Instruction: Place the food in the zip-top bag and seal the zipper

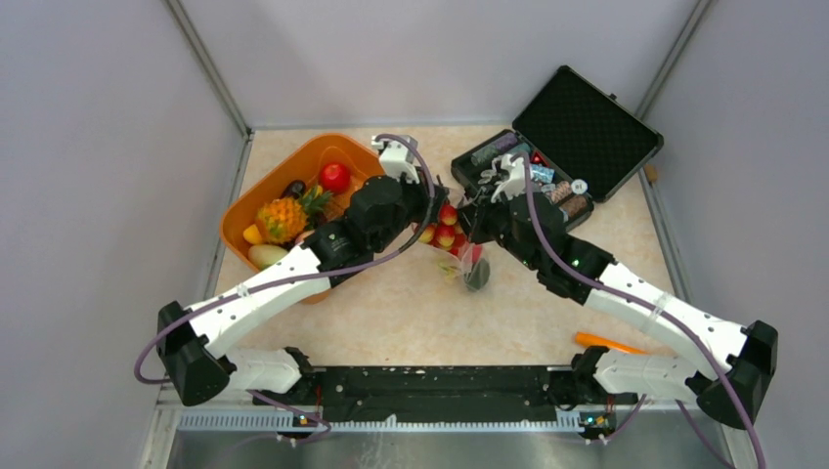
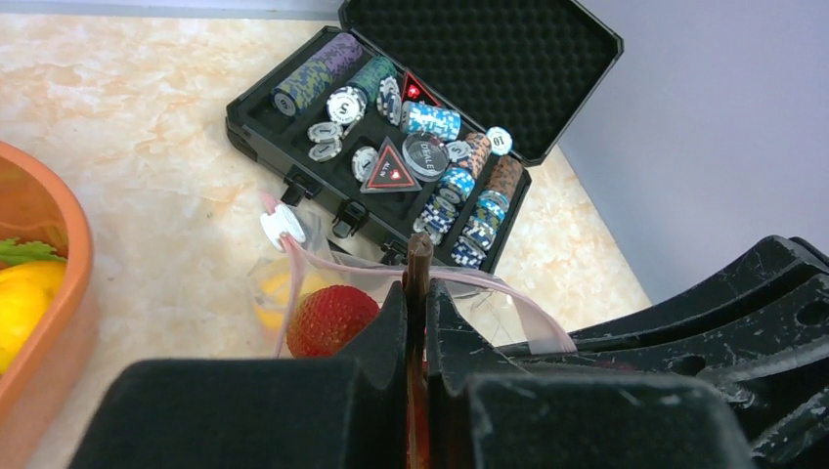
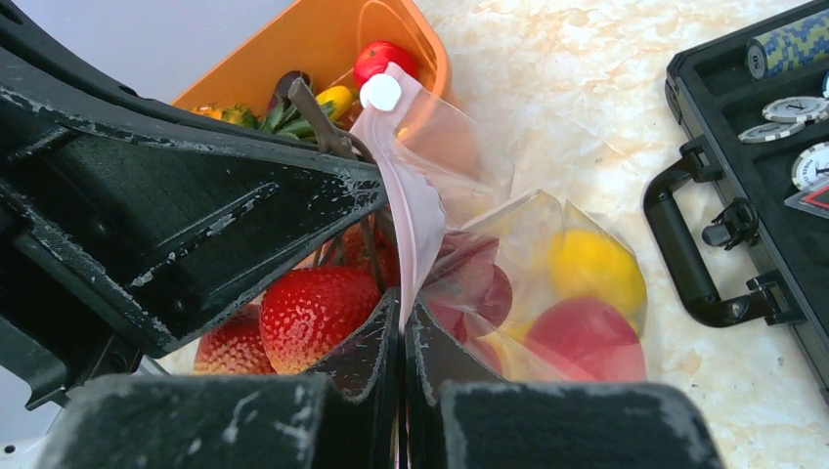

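The clear zip-top bag [image 3: 547,283] stands at mid table [image 1: 469,264] with yellow and red food inside. My right gripper [image 3: 403,303] is shut on its pink zipper [image 3: 415,225] and holds that edge up; the white slider [image 3: 379,92] is at the strip's far end. My left gripper [image 2: 418,293] is shut on the brown stem [image 2: 420,262] of a red berry cluster [image 3: 313,313], which hangs at the bag's mouth, beside the held strip. From above, the left gripper [image 1: 430,207] and the right gripper [image 1: 476,227] face each other over the cluster [image 1: 446,230].
An orange basket [image 1: 283,166] with a pineapple [image 1: 282,220], a red apple [image 1: 334,177] and other food stands at the back left. An open black case [image 1: 587,127] with chips is at the back right, close behind the bag. An orange piece [image 1: 606,342] lies by the right arm's base.
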